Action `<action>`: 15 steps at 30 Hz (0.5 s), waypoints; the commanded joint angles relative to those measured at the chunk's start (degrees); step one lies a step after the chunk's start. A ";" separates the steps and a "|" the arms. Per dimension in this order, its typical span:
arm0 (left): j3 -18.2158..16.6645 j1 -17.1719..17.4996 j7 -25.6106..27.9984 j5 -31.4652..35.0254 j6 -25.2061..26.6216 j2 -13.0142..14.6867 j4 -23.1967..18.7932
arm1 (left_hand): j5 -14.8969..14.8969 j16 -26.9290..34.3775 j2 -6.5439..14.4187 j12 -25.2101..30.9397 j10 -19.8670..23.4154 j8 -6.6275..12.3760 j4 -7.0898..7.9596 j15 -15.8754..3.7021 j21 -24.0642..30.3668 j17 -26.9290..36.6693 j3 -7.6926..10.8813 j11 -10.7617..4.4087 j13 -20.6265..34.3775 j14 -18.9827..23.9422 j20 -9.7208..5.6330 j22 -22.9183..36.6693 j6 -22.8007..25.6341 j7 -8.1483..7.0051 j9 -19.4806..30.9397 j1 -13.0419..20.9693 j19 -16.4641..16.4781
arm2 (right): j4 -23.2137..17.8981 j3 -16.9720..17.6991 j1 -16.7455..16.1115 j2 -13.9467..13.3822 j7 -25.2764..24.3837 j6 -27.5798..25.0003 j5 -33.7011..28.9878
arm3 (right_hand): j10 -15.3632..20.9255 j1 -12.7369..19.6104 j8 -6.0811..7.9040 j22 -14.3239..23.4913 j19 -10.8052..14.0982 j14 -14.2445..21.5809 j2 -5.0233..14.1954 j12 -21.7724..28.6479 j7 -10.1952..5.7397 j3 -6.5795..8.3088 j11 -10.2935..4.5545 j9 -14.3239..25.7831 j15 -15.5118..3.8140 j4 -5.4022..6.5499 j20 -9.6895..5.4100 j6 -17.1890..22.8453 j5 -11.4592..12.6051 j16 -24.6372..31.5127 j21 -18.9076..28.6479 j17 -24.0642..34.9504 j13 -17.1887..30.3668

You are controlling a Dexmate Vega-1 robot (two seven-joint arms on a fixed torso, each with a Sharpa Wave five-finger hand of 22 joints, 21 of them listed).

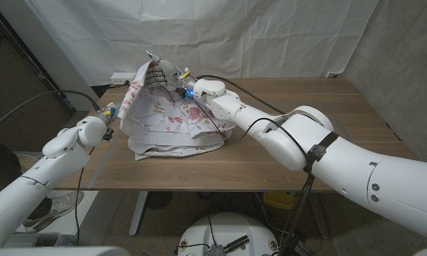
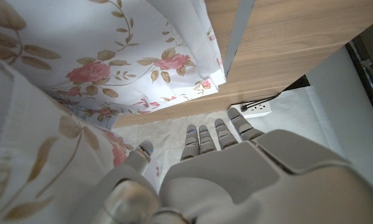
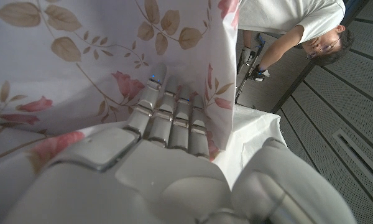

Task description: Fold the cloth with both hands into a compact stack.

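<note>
A white cloth with pink flowers [image 1: 172,117] lies bunched on the wooden table [image 1: 306,99]. My right hand [image 1: 169,73] holds its far corner lifted above the table's back edge. In the right wrist view the fingers [image 3: 171,115] press into the hanging fabric [image 3: 81,56]. My left hand [image 1: 107,115] hovers at the cloth's left edge, by the table's left side. In the left wrist view its fingers [image 2: 214,140] reach out straight with bare space beside the thumb [image 2: 143,150], while cloth [image 2: 43,162] lies against the thumb side. That hand does not grip it.
A white curtain [image 1: 256,35] hangs behind the table. A power strip [image 2: 256,107] with a cable lies at the table's back left corner. A person in a white shirt [image 3: 286,18] stands off to the side. Bare wood extends to the right of the cloth.
</note>
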 commanded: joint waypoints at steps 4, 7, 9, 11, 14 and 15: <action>-11.94 9.79 21.70 5.51 2.92 -11.01 -7.27 | 0.42 0.22 5.59 -0.02 -0.49 -0.11 -0.69 0.41 -0.18 0.00 0.04 -0.44 -0.02 0.25 0.64 0.11 -0.70 -0.62 0.07 0.26 -0.22 | 6.62 0.42 3.74 1.80 1.86 -1.41 -0.55 | -1.87 -3.26 0.47 0.09 -2.14 -4.82 -0.03 -1.26 -0.27 -1.77 -0.17 -0.54 -1.32 -0.39 -0.19 -0.48 1.22 -1.07 -2.76 -1.23 0.03; -13.80 10.02 32.34 6.54 0.12 -16.63 -6.61 | 0.35 0.60 4.96 0.00 -0.36 -0.12 -1.09 0.69 -0.07 -0.05 -0.07 -0.39 -0.04 1.69 0.90 0.04 -0.75 -0.75 0.02 0.49 0.38 | 7.21 -0.06 4.72 2.43 0.96 -4.99 -0.31 | -3.69 -3.87 0.29 0.07 -3.43 -7.73 0.03 -2.01 -0.68 -2.18 -0.51 -0.84 -1.91 -1.01 -1.07 -1.58 1.68 -1.29 -4.62 -2.65 -0.05; -14.86 9.89 37.92 6.57 -2.61 -19.35 -5.80 | 0.34 0.72 4.79 0.11 0.04 -0.11 -1.46 0.68 0.17 -0.14 0.05 -0.24 -0.06 2.57 0.91 -0.02 -0.77 -0.83 -0.02 0.83 1.31 | 7.36 -0.70 5.17 2.73 -0.03 -6.90 -0.21 | -5.41 -3.98 0.15 0.05 -4.85 -10.22 0.26 -2.47 -0.66 -2.33 -0.87 -1.04 -2.40 -1.50 -2.41 -2.61 2.00 -1.39 -6.30 -3.98 -0.14; -15.77 9.91 41.71 6.61 -5.03 -21.08 -5.22 | 0.33 0.75 4.70 0.13 0.18 -0.18 -1.70 0.59 0.30 -0.19 0.16 -0.25 -0.07 3.03 0.94 -0.07 -0.97 -1.08 -0.05 1.07 1.89 | 5.28 -1.44 4.60 2.27 -0.85 -9.44 0.06 | -7.41 -4.02 -0.09 0.05 -6.61 -12.96 0.49 -2.83 -0.73 -2.46 -1.22 -1.23 -2.62 -1.92 -3.98 -4.11 2.26 -1.55 -8.14 -5.36 -0.24; -16.85 9.72 45.82 6.19 -9.24 -22.69 -3.96 | 0.32 0.60 4.60 0.00 -0.01 -0.50 -2.06 0.69 0.33 -0.26 0.34 -0.18 -0.09 3.21 0.94 -0.13 -1.93 -1.31 -0.08 1.42 2.29 | 3.23 -2.81 4.01 1.48 0.19 -10.80 -0.03 | -9.86 -4.05 -0.27 0.06 -7.97 -15.87 0.78 -3.03 -1.04 -2.62 -1.41 -1.41 -2.54 -2.33 -4.81 -6.04 2.50 -1.53 -10.04 -7.01 -0.36; -17.10 9.52 47.26 6.01 -10.88 -23.13 -3.32 | 0.32 0.54 4.56 -0.13 -0.33 -0.60 -2.18 0.68 0.32 -0.28 0.41 -0.18 -0.10 3.25 0.93 -0.16 -2.28 -1.29 -0.09 1.54 2.37 | 2.69 -3.24 3.90 1.29 0.52 -11.26 -0.07 | -10.72 -4.03 -0.39 0.07 -8.45 -16.85 0.88 -3.08 -1.09 -2.66 -1.68 -1.46 -2.29 -2.47 -4.84 -6.96 2.58 -1.52 -10.68 -7.54 -0.40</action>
